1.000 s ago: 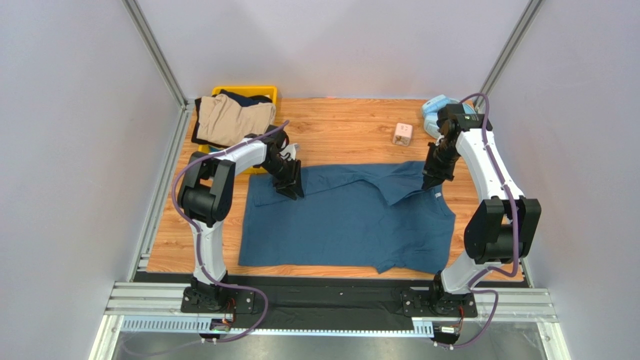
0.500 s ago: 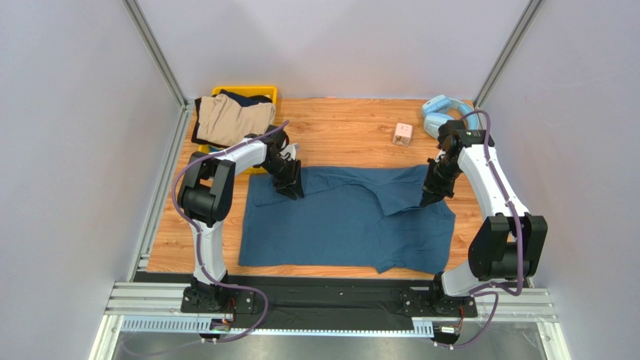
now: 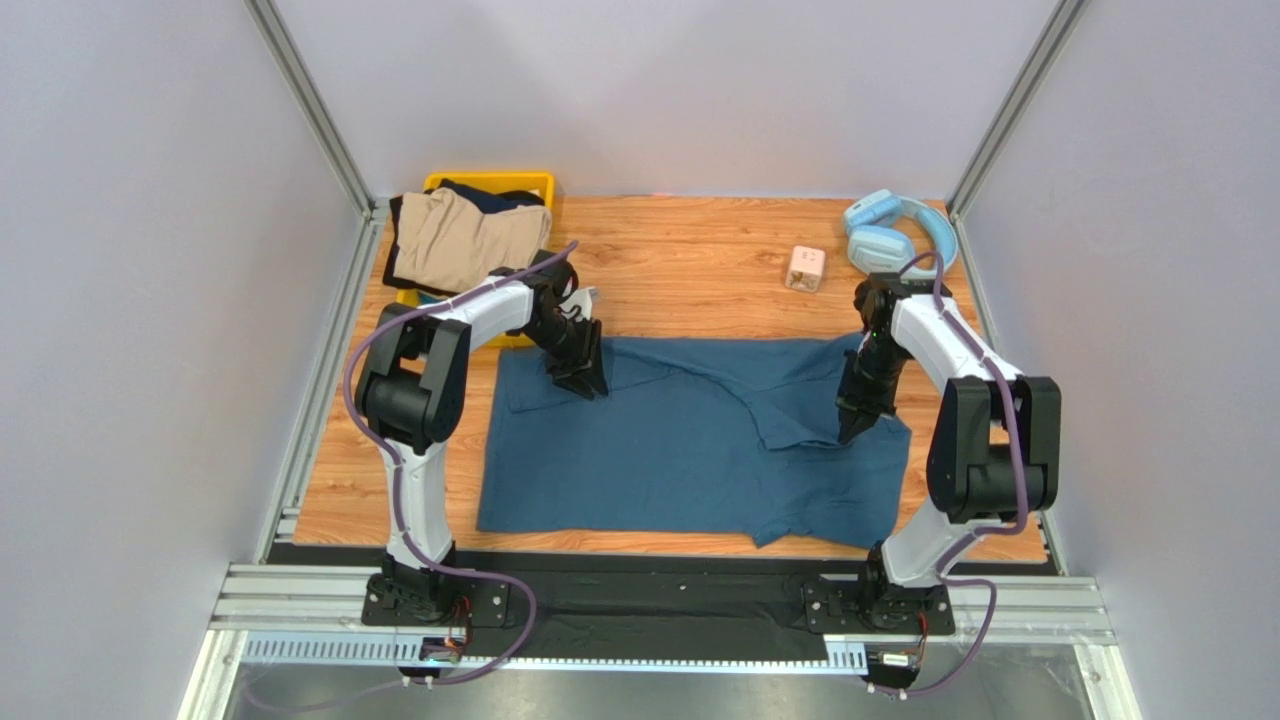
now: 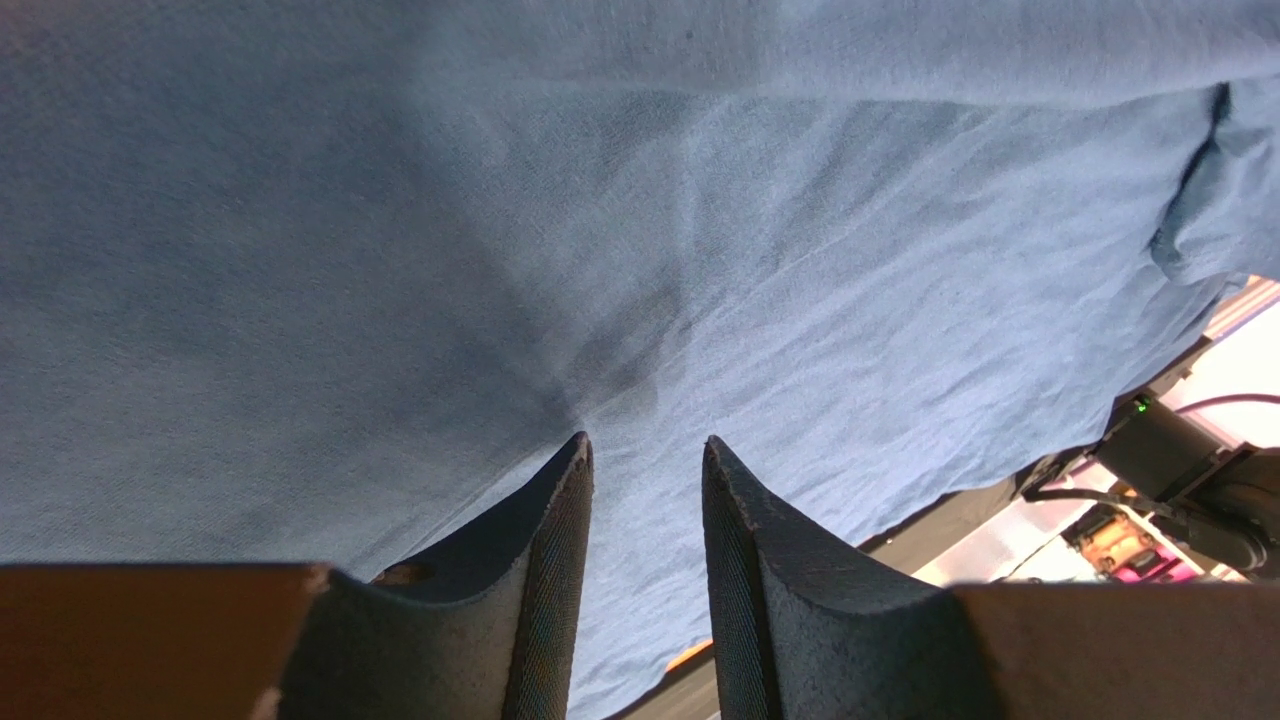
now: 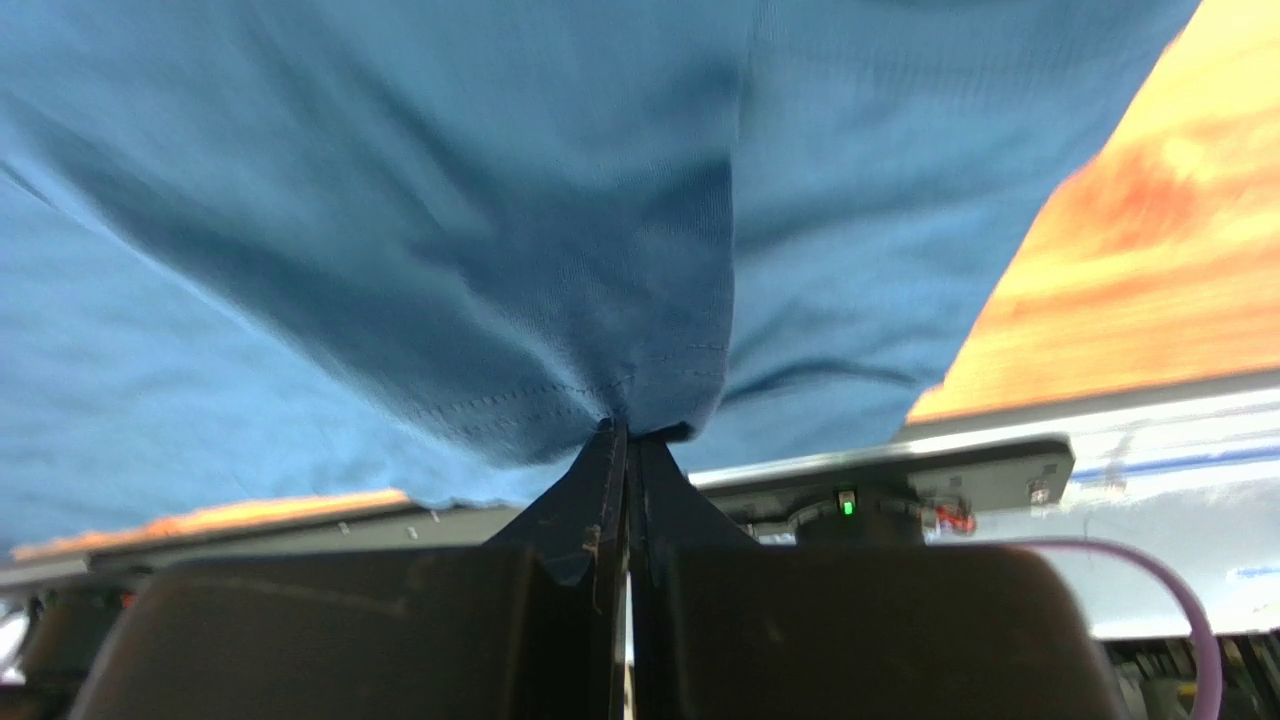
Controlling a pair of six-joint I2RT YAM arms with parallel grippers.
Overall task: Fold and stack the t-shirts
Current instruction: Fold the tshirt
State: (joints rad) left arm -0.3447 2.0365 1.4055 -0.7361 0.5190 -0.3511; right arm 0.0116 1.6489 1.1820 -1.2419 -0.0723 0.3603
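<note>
The right gripper (image 5: 624,438) is clenched on a pinched fold of the large dark teal-blue cloth t-shirt (image 3: 661,450). The shirt lies spread on the wooden table (image 3: 691,270) beneath and between both sets of jaws. The left gripper (image 4: 646,458) stands parted, tips down at the shirt's far left edge, with nothing between them.

Wooden table (image 3: 691,270) boxed in by plain pale grey walls (image 3: 661,90) on 3 sides, 2 metal posts (image 3: 311,108) in the back corners. Soft even light, metal rail (image 3: 293,600) along the near edge.
</note>
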